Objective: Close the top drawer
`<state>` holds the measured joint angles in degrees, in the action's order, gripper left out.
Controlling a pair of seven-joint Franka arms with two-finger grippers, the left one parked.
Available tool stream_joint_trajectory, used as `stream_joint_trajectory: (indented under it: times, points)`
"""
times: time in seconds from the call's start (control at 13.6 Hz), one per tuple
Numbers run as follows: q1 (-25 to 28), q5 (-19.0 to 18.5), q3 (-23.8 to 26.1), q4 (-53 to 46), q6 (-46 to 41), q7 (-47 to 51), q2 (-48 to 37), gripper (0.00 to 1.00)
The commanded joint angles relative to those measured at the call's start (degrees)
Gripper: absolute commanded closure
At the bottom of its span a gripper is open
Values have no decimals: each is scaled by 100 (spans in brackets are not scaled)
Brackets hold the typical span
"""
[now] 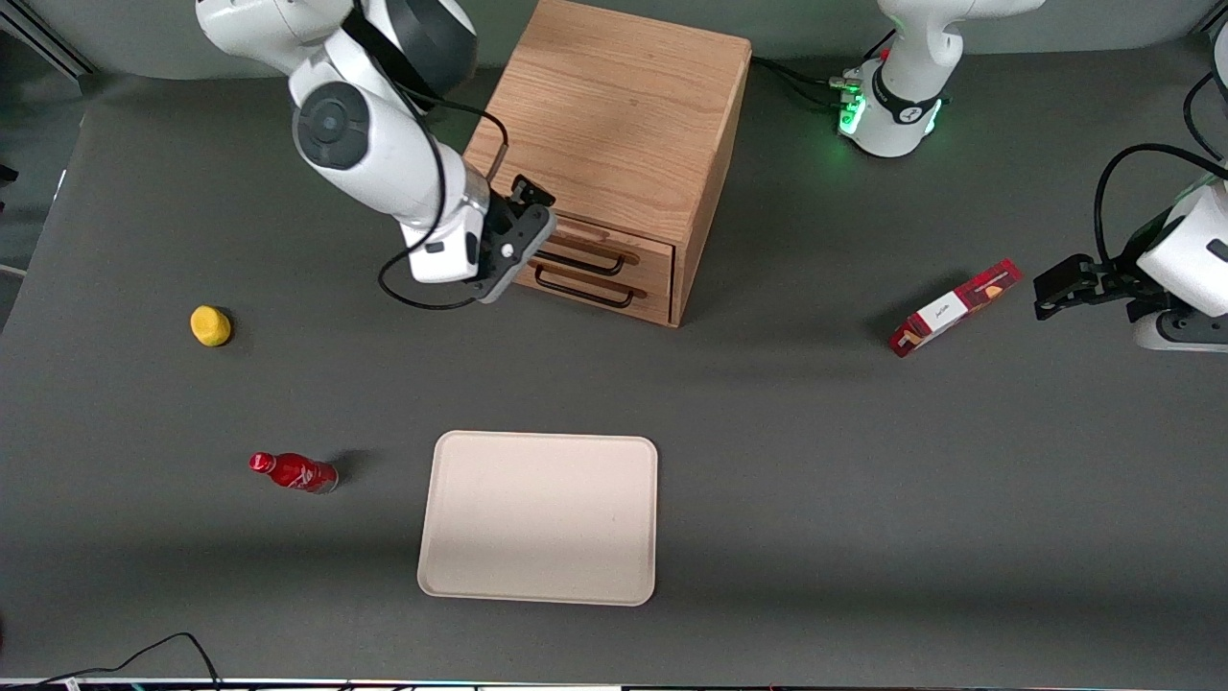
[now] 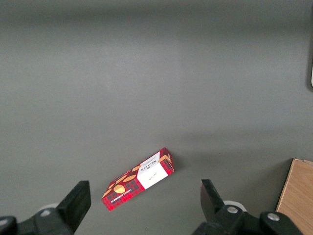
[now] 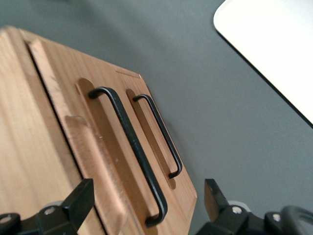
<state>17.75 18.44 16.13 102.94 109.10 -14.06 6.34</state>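
Observation:
The light oak cabinet (image 1: pixel 614 115) stands at the back of the table. Its top drawer (image 1: pixel 641 251) has a black wire handle (image 1: pixel 587 260) and a raised wooden strip (image 1: pixel 595 233) along the front's top edge. The front sits close to the cabinet face, about level with the lower drawer (image 1: pixel 645 288). My right gripper (image 1: pixel 535 240) is open and empty, right in front of the drawer fronts at the working arm's end of them. In the right wrist view the top drawer's handle (image 3: pixel 129 152) lies between my open fingers (image 3: pixel 80 196), and my gripper (image 3: pixel 146 193) is close to the front.
A cream tray (image 1: pixel 537 518) lies nearer the front camera than the cabinet. A red bottle (image 1: pixel 293 472) and a yellow fruit (image 1: pixel 210 325) lie toward the working arm's end. A red box (image 1: pixel 955 307) lies toward the parked arm's end and also shows in the left wrist view (image 2: pixel 138 179).

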Motion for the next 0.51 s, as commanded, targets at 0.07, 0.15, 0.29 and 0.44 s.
stream_joint_trajectory:
  times: [0.07,0.15,0.29,0.44]
  points:
    - [-630,151,-39,16,-109,700,-414,0]
    - [-850,107,-57,25,-109,790,-519,0]
    - [-1263,11,-328,68,-117,791,-756,0]
    - [-1650,-418,-706,69,-117,782,-906,0]
